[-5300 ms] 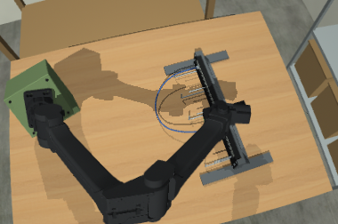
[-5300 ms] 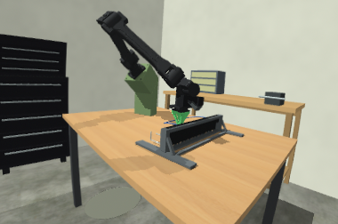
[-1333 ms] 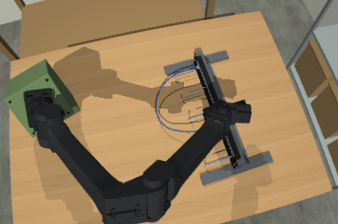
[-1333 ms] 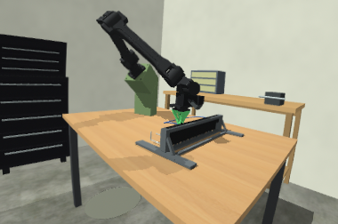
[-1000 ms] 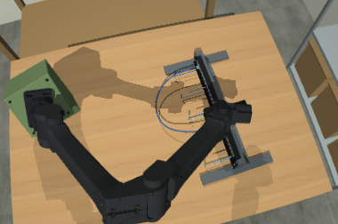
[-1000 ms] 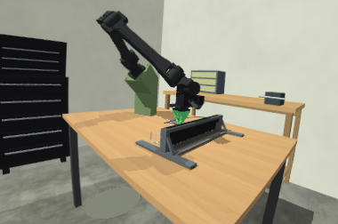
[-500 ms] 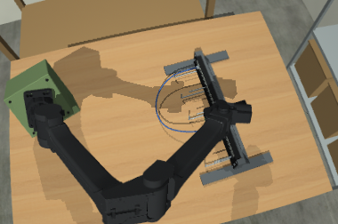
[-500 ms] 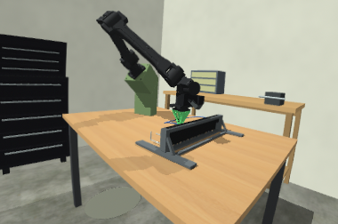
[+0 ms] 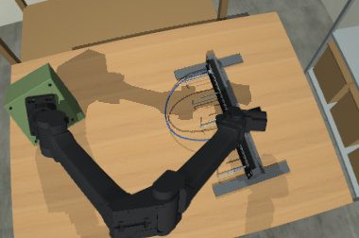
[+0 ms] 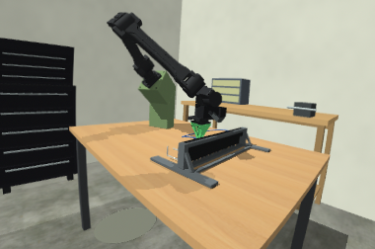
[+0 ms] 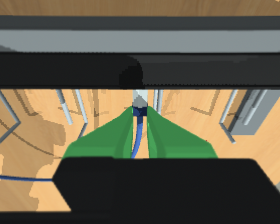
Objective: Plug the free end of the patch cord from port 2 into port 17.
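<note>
My gripper [image 10: 199, 136] [image 11: 140, 111] is shut on the plug [image 11: 140, 98] of the blue cord. In the wrist view the plug's clear body points at the panel and its front end meets the panel's edge; how deep it sits and its latch cannot be made out. The blue cord [image 9: 166, 110] [image 11: 22, 177] loops from the rack's far end back to the gripper, which the arm hides in the top view. The rack [image 9: 220, 77] [image 10: 182, 156] [image 11: 217, 41] stands upright on its two feet. No port number is readable.
Thin wire cable guides [image 9: 227, 174] [image 11: 84, 107] stick out of the panel's cord side, some close to the fingers. The rack's feet [image 9: 279, 172] [image 10: 207, 181] rest on the table [image 9: 137, 157] [image 10: 123, 149]. The green arm base [image 9: 59, 86] [image 10: 162, 110] stands at the opposite end.
</note>
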{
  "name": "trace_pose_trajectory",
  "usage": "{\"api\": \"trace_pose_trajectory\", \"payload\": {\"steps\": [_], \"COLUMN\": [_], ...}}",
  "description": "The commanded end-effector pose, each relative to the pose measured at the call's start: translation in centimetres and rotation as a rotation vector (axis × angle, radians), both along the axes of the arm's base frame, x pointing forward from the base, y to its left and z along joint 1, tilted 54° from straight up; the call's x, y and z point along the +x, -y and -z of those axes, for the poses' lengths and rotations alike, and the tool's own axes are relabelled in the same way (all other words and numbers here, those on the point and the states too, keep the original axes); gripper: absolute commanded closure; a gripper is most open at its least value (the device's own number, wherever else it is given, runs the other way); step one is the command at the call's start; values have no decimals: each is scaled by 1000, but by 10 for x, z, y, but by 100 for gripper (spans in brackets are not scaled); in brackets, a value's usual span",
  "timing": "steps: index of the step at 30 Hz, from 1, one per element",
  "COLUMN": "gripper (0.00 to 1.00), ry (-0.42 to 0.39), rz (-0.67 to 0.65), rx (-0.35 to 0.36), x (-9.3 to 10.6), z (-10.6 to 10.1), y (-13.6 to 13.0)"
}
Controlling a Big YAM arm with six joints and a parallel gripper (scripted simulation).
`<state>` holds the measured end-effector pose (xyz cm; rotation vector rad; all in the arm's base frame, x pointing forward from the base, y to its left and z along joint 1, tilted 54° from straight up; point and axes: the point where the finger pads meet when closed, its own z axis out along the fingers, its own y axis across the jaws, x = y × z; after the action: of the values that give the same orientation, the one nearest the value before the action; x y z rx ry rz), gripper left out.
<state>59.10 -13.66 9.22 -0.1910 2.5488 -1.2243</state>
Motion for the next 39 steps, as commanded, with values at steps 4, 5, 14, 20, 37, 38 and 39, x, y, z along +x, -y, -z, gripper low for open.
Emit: {"api": "trace_pose_trajectory", "payload": {"steps": [4, 5, 14, 20, 37, 38, 39], "gripper": [100, 100, 100, 100, 100, 100, 100], "ry": [-26, -27, -31, -32, -22, -23, -24], "rz": [5, 5, 5, 5, 5, 5, 5], "rx": [-6, -6, -7, -7, -7, -7, -7], "x": [-2, -2, -4, -2, 5, 5, 5], "z": [12, 12, 14, 12, 5, 5, 6], "y": [9, 9, 9, 9, 8, 8, 8]}}
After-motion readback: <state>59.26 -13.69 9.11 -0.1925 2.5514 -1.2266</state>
